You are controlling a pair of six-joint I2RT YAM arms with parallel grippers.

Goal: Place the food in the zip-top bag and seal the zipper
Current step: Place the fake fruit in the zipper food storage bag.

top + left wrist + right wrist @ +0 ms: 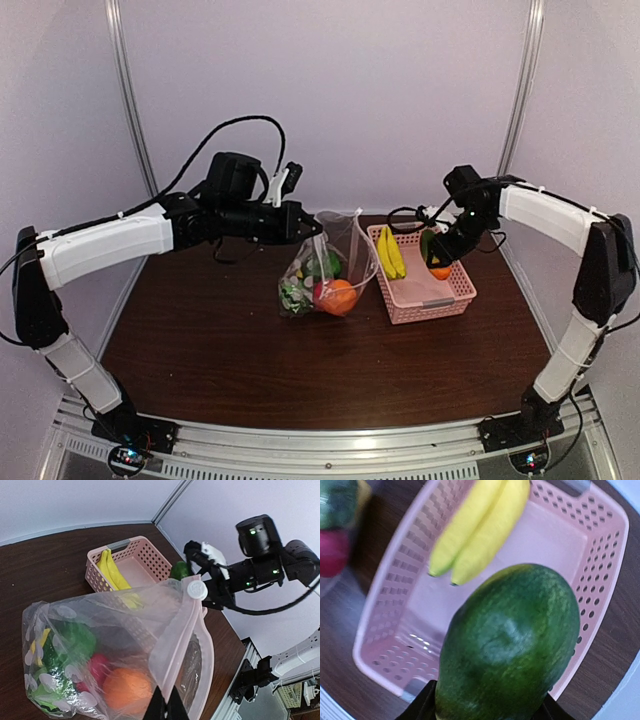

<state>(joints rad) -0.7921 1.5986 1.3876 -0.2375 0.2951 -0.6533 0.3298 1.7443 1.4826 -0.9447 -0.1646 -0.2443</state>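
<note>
The clear zip-top bag [352,240] stands left of the pink basket, mouth up and open. It holds an orange [340,296], a red-pink fruit [100,667] and green pieces [75,640]. My left gripper [315,228] is shut on the bag's zipper strip [175,635], holding that edge up; the white slider tab [196,589] sits at the strip's far end. My right gripper [440,255] is shut on the orange-green piece [510,645], held above the basket [600,580]. The yellow banana bunch [390,252] lies in the basket.
The pink latticed basket [440,300] sits on the brown table, right of the bag and close to it. White walls with metal posts stand behind. The right arm [260,565] hangs just beyond the bag's mouth in the left wrist view.
</note>
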